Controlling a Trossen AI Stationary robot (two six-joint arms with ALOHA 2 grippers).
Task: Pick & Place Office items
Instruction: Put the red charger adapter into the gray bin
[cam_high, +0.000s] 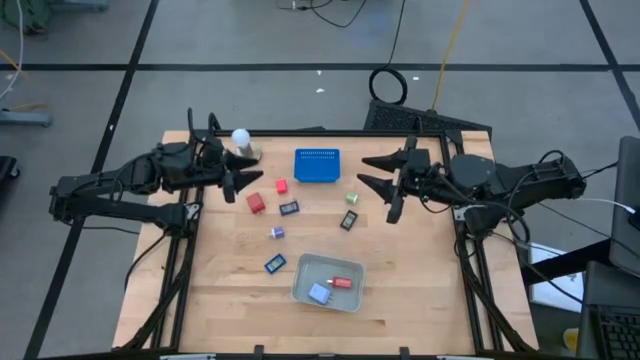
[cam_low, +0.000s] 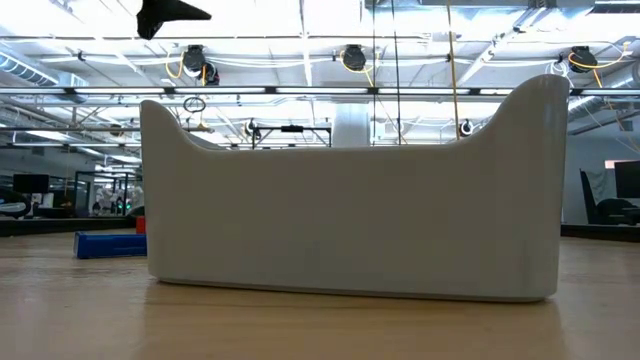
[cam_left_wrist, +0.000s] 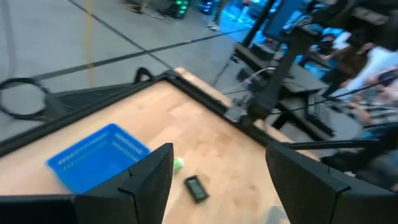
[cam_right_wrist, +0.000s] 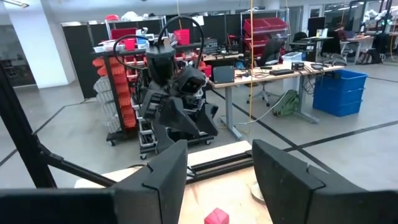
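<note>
High view, scattered office items (cam_high: 289, 208), grey tray (cam_high: 304, 287)

One camera looks straight down on the whole table (cam_high: 240, 290). Another sits at tabletop level, hard against the grey tray (cam_low: 350, 200). Of the two, only the first shows the blue basket (cam_high: 317, 165).
</note>
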